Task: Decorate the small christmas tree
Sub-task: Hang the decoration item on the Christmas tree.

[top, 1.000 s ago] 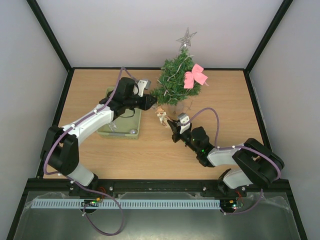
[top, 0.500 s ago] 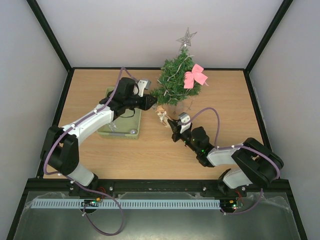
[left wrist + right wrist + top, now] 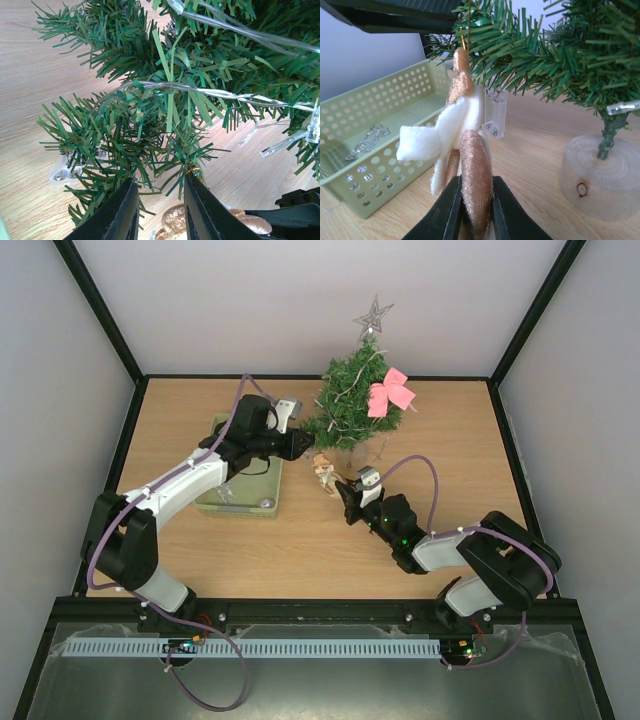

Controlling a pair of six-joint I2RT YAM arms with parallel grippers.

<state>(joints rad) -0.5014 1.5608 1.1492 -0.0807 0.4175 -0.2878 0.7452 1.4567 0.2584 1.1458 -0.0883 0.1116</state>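
The small christmas tree [image 3: 350,405] stands at the back centre of the table, on a round wooden base [image 3: 600,180]. It carries a silver star [image 3: 372,315], a pink bow [image 3: 390,390] and a clear light string [image 3: 225,92]. My right gripper [image 3: 474,187] is shut on a brown and white plush ornament [image 3: 470,165], held upright under a low branch. The ornament's gold loop [image 3: 466,30] reaches up into the needles. My left gripper [image 3: 160,187] is open around that branch tip, with the gold loop [image 3: 192,171] at its right finger. From above, both grippers [image 3: 300,445] [image 3: 343,492] flank the ornament [image 3: 323,472].
A pale green perforated basket [image 3: 215,502] sits left of the tree under the left arm, with a silvery chain [image 3: 367,142] inside. A clear battery box [image 3: 495,112] hangs behind the ornament. Pale walls enclose the table on three sides.
Almost nothing: the right arm's elbow has shifted slightly left. The ornament, tree and left arm stay where they were.
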